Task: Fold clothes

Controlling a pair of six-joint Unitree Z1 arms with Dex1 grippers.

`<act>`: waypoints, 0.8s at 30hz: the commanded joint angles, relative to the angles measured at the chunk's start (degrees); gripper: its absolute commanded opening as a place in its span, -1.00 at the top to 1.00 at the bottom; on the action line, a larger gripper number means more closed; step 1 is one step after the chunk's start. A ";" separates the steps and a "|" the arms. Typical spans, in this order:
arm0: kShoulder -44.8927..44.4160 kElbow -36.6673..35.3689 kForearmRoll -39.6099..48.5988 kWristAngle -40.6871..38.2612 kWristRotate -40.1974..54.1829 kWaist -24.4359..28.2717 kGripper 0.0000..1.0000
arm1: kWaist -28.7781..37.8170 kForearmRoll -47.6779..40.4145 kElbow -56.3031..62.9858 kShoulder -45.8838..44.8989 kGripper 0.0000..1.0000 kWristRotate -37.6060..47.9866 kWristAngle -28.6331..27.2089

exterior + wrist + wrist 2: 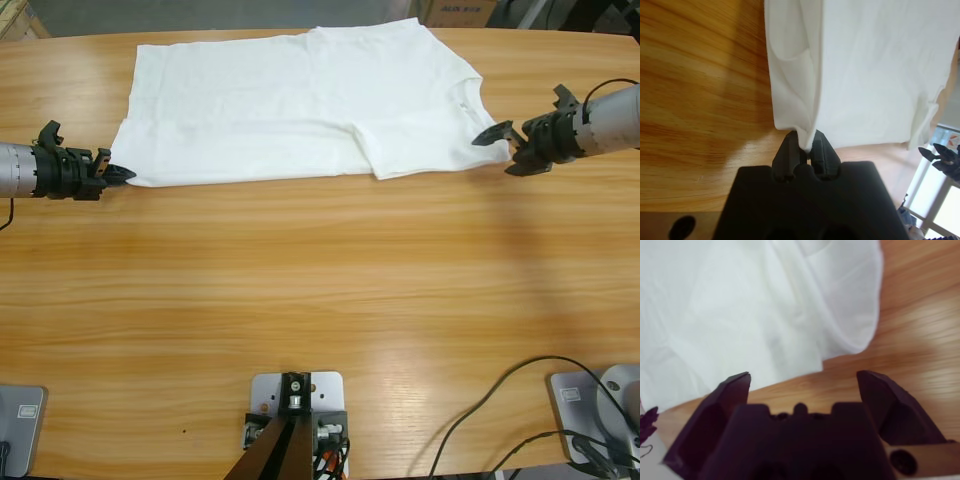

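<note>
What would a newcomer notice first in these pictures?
First, the white T-shirt, spread flat on the far half of the wooden table, one sleeve folded over its body. Next, the left gripper pinching the shirt's near-left corner, while the right gripper hangs open just off the shirt's opposite edge.

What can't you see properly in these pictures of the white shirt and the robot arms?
- T-shirt: any chest lettering doesn't show.
- Left gripper: the left wrist view shows it pinching the shirt's corner, hiding the cloth between.
- Right gripper: open, short of the shirt; the right wrist view is blurred.
</note>
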 commanded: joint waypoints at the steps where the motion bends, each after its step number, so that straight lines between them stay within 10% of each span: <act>1: 0.15 1.60 0.05 0.13 -0.02 0.08 1.00 | -1.63 -1.82 1.03 4.31 -0.72 -0.53 -1.76; 14: 0.28 1.79 0.05 0.13 0.07 0.25 1.00 | -1.70 -4.19 -0.08 7.56 -0.65 -0.65 -0.04; 24: -0.04 1.97 0.05 0.19 0.07 0.25 1.00 | -1.72 -4.28 0.09 8.53 0.89 -2.20 1.24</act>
